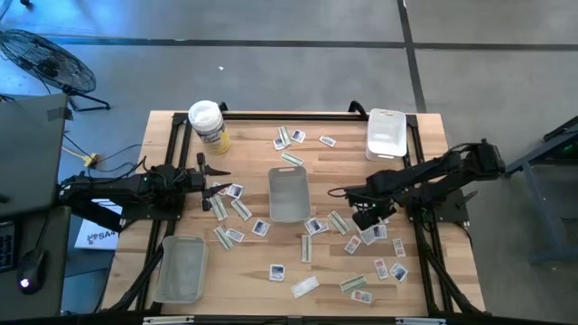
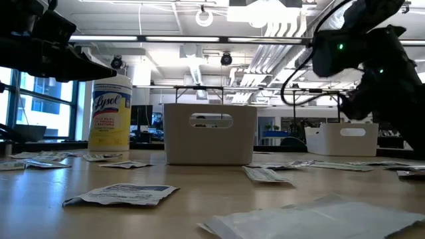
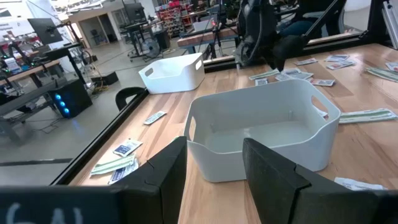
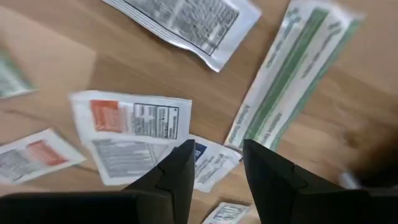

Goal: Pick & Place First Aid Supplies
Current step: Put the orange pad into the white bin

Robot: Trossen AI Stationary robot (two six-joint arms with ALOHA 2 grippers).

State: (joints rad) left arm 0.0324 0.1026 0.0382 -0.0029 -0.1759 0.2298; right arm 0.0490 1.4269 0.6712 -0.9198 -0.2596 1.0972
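You are barely getting started: the packets (image 1: 237,209) are lying scattered across the table (image 1: 433,271), and the middle tray (image 1: 289,193) is showing nothing inside. Your right gripper (image 1: 364,218) is hovering with jaws parted and empty over packets; your left gripper (image 1: 217,179) is waiting, parted, facing the tray.

Three trays (image 1: 289,193), one tub (image 1: 208,122) (packets (image 1: 298,135) uncounted)

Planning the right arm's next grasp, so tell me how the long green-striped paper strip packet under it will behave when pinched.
The long green-striped paper strip packet lies flat on the wooden table, so it is probably thin and floppy, likely to droop. It looks very light and might slide when nudged. With the right gripper open above, catching its edge may be tricky.
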